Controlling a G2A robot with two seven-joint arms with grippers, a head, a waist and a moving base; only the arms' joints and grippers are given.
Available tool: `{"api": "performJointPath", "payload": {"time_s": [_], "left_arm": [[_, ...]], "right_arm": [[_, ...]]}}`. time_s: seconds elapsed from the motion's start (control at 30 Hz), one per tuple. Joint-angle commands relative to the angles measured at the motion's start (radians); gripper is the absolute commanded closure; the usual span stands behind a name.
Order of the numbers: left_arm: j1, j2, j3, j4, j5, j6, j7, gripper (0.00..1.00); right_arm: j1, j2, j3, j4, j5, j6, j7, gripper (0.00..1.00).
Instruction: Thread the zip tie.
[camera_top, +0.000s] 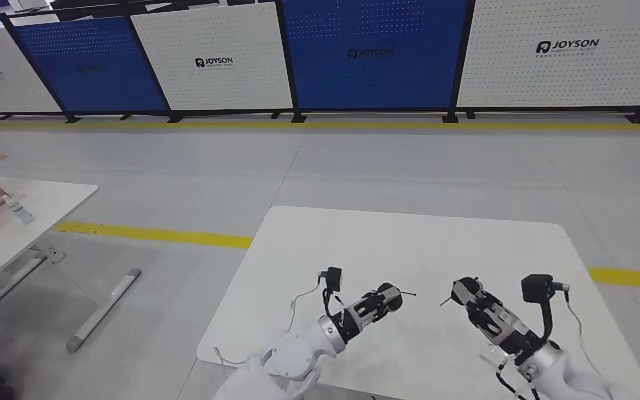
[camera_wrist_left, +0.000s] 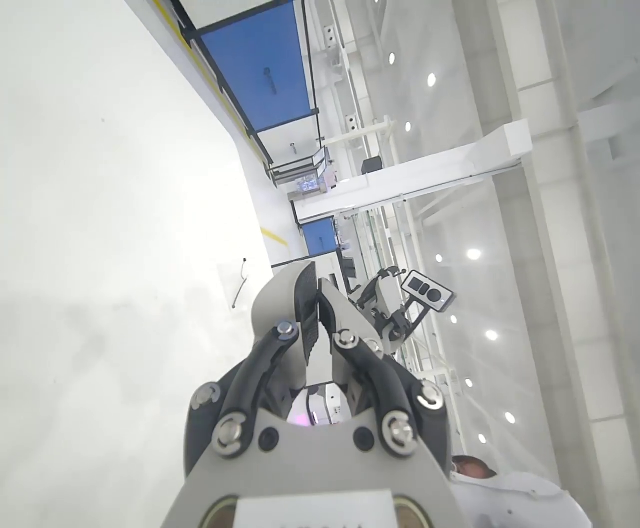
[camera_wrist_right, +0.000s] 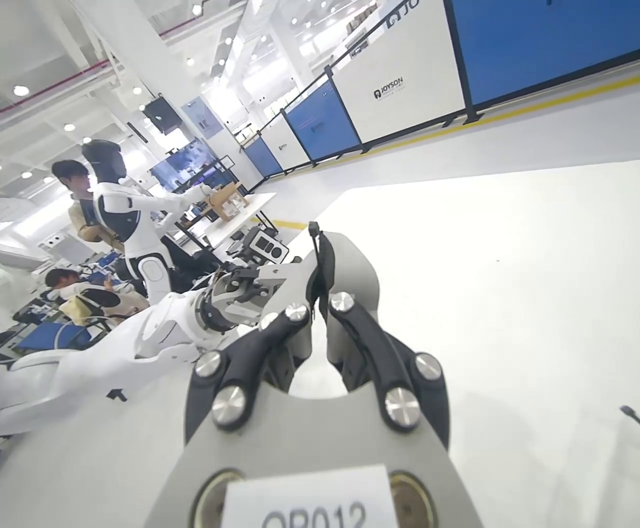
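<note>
Both arms hang low over the white table (camera_top: 420, 240), their tips facing each other a short gap apart. My right gripper (camera_wrist_right: 320, 245) is shut on a black zip tie (camera_wrist_right: 313, 229). The tie's square head sticks up past the fingertips and its strap runs down between the pads. From above, the right gripper (camera_top: 462, 292) shows a short black end poking towards the other arm. My left gripper (camera_wrist_left: 314, 272) is shut, and in the top view a thin black strip (camera_top: 406, 293) pokes out of the left gripper (camera_top: 388, 297). No strap shows between its pads in the left wrist view.
A thin grey streak with a dark tip (camera_wrist_left: 239, 285) shows against the table beside the left fingers; whether it is a tie or a shadow I cannot tell. A similar dark tip (camera_wrist_right: 629, 412) shows near the right arm. A second table (camera_top: 30, 200) stands far left.
</note>
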Motion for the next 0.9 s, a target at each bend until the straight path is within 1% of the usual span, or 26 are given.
{"api": "performJointPath", "payload": {"time_s": [0.0, 0.07, 0.13, 0.4, 0.5, 0.53, 0.63, 0.67, 0.87], "left_arm": [[0.011, 0.000, -0.001, -0.010, 0.032, -0.011, 0.036, 1.00], [0.021, 0.000, 0.004, -0.020, 0.078, -0.010, 0.066, 1.00], [0.023, 0.000, 0.007, -0.023, 0.093, -0.006, 0.077, 1.00], [0.023, 0.000, 0.007, -0.024, 0.093, -0.005, 0.077, 1.00], [0.025, 0.000, 0.010, -0.030, 0.107, -0.011, 0.073, 1.00], [0.027, 0.001, 0.012, -0.034, 0.113, -0.018, 0.063, 1.00], [0.033, 0.002, 0.016, -0.042, 0.123, -0.025, 0.046, 1.00], [0.034, 0.002, 0.018, -0.045, 0.120, -0.028, 0.038, 1.00], [0.035, 0.002, 0.019, -0.047, 0.113, -0.031, 0.032, 1.00]], "right_arm": [[0.007, -0.006, -0.019, 0.026, -0.008, 0.000, -0.031, 1.00], [0.017, -0.014, -0.051, 0.054, 0.014, -0.020, -0.041, 1.00], [0.033, -0.020, -0.070, 0.073, 0.032, -0.035, -0.038, 1.00], [0.033, -0.020, -0.070, 0.073, 0.032, -0.035, -0.038, 1.00], [0.031, -0.025, -0.072, 0.073, 0.032, -0.035, -0.071, 1.00], [0.031, -0.028, -0.075, 0.073, 0.026, -0.039, -0.092, 1.00], [0.036, -0.035, -0.095, 0.079, 0.013, -0.039, -0.127, 1.00], [0.044, -0.039, -0.107, 0.092, -0.001, -0.039, -0.139, 1.00], [0.047, -0.040, -0.110, 0.097, -0.006, -0.038, -0.141, 1.00]]}}
